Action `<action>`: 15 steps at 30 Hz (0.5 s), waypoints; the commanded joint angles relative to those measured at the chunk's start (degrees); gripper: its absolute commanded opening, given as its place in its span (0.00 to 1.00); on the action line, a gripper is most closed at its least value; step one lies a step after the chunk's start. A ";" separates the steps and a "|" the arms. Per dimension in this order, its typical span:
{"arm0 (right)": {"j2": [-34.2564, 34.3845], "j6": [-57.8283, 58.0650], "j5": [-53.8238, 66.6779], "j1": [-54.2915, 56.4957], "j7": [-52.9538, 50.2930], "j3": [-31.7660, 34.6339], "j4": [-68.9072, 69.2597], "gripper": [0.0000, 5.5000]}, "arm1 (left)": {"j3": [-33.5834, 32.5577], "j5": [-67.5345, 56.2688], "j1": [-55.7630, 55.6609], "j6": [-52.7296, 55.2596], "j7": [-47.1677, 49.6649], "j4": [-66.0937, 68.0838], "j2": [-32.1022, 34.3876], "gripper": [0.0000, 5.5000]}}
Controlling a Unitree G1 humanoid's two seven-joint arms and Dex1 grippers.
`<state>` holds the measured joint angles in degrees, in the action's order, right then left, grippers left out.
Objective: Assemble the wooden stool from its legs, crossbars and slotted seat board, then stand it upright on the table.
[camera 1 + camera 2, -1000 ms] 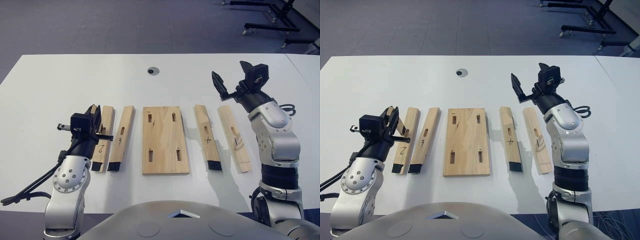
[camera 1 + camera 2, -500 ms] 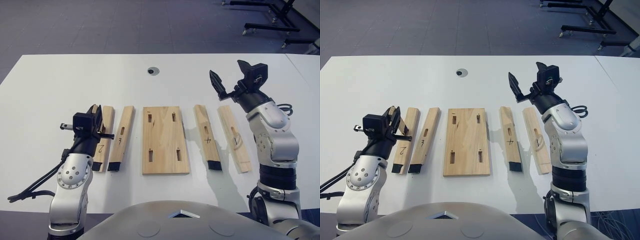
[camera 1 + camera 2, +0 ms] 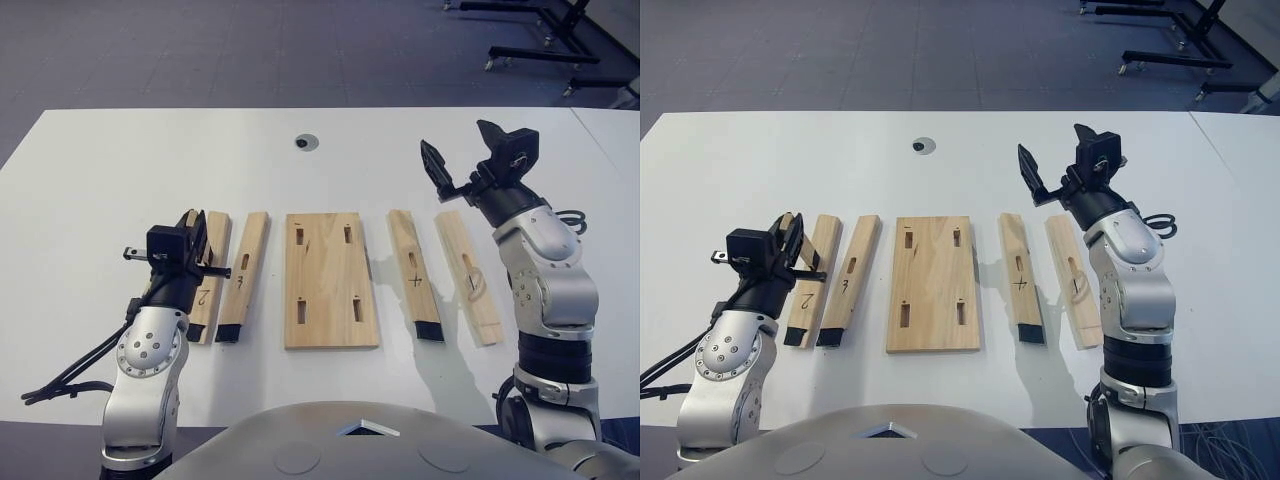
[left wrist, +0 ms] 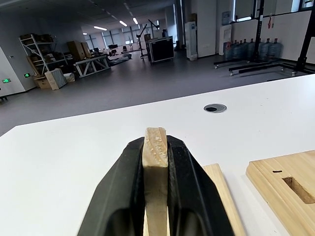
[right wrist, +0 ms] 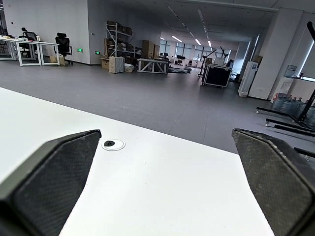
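The seat board and four legs lie flat on the white table, nothing assembled. The seat board is in the middle with four slots facing up. On its left we have leg 2 outermost and leg 3 nearer the board, close side by side. On its right, leg + is nearer the board and leg 1 is outside it, a small gap between them. Legs 2, 3 and + have black near ends.

The left gripper sits just outside the far half of leg 2. Its fingers are clamped on a thin wood strip standing on edge between them. In the wrist view the strip's end grain pokes just past the fingertips. The strip is off the table.

The right gripper hangs above the table past the far ends of leg + and leg 1, jaws wide apart, nothing between them.

Also on the table are a round cable hole beyond the board and a dark cable loop beside the right arm.
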<state>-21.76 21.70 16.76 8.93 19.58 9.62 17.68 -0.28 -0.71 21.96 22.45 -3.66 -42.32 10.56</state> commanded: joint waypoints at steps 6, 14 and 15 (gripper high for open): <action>-0.12 0.13 -0.22 -1.13 -0.64 0.78 1.32 0.89 | -0.35 -0.09 0.47 2.63 -0.55 -2.02 -0.51 0.07; -0.32 0.16 -0.46 -1.62 -0.95 1.01 1.25 0.89 | 0.91 0.60 2.46 3.22 0.05 -3.91 -1.62 0.07; -0.31 0.17 -0.52 -1.70 -0.99 1.00 1.30 0.89 | 0.67 0.68 2.40 3.17 0.02 -3.86 -1.49 0.07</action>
<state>-21.76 21.71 16.41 7.69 18.91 10.20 18.60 0.39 -0.66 24.08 24.76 -3.78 -45.91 9.04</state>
